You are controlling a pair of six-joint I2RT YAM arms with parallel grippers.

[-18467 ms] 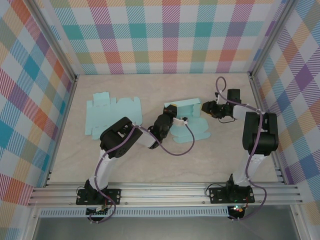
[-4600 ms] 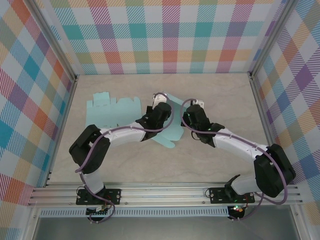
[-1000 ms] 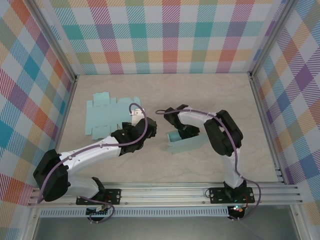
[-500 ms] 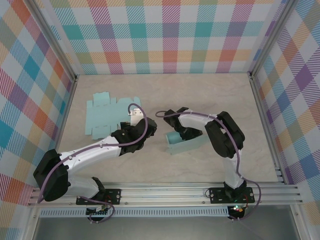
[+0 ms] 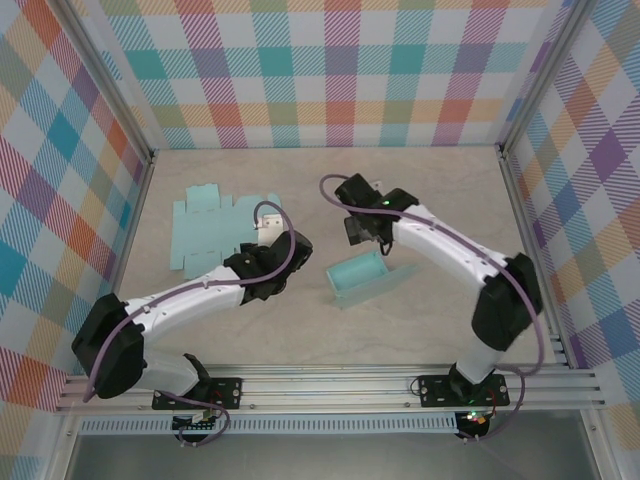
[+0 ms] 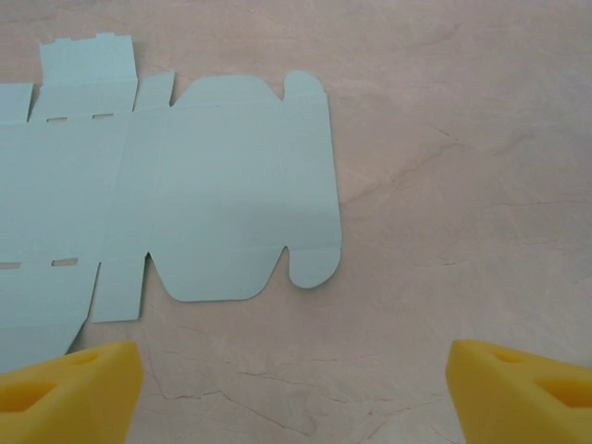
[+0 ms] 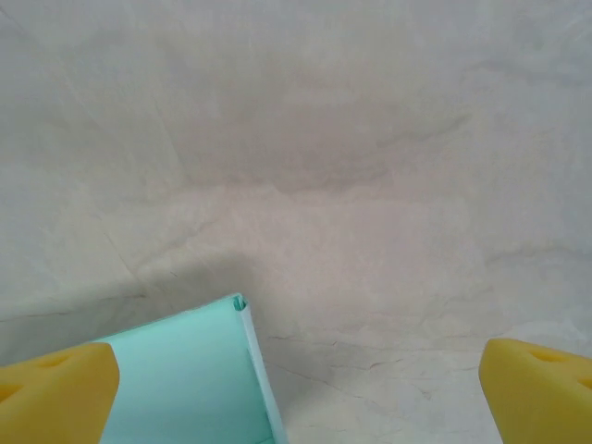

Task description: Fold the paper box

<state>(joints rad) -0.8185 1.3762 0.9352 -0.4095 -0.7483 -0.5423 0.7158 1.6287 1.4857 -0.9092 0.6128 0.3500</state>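
The folded paper box is pale teal and stands on the table at centre, with one flap lying out to its right. In the right wrist view its corner shows at the lower left. My right gripper hovers just behind the box, open and touching nothing. To the box's left, my left gripper is open over bare table. Its yellow fingertips stand wide apart, just short of a flat, unfolded teal box blank.
The flat box blank lies at the back left of the table. Checked walls and metal rails close in the work area. Bare marbled tabletop lies in front of the box.
My right gripper has opened, let go of the box and drawn back behind it. The box stays on the table. The left arm has moved left and opened its gripper.
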